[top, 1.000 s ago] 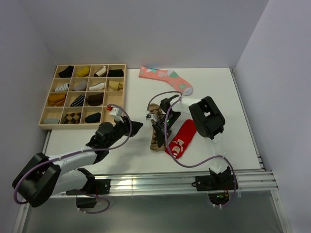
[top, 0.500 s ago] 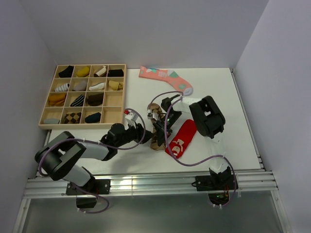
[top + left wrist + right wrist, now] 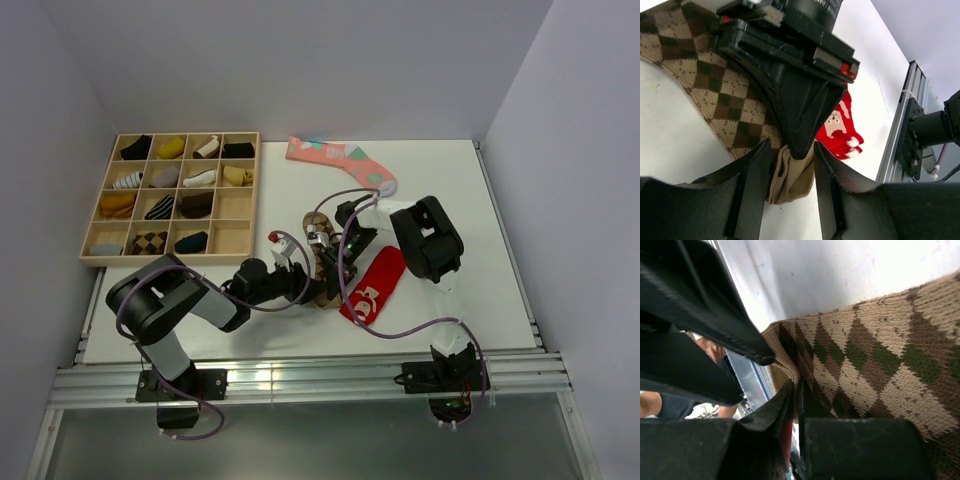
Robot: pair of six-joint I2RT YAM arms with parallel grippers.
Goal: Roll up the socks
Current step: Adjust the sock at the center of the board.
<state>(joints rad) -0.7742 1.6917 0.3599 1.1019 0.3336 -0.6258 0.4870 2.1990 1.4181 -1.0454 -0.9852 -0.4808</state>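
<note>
The argyle sock (image 3: 715, 92) lies in the middle of the counter (image 3: 470, 200), with the red sock (image 3: 840, 125) just beside it on the right. The right claw (image 3: 799, 149) is pinched together on its folded near end. The left claw (image 3: 791, 146) stands apart around this end.

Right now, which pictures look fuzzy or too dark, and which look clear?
Top external view: even light, all sharp, shadows only faint. Left wrist view: the argyle sock is crisp, but the left gripper up close is dark and soft. Right wrist view: the sock's knit is sharp, the right gripper is a dark blur, the table behind looks washed-out white.
</note>
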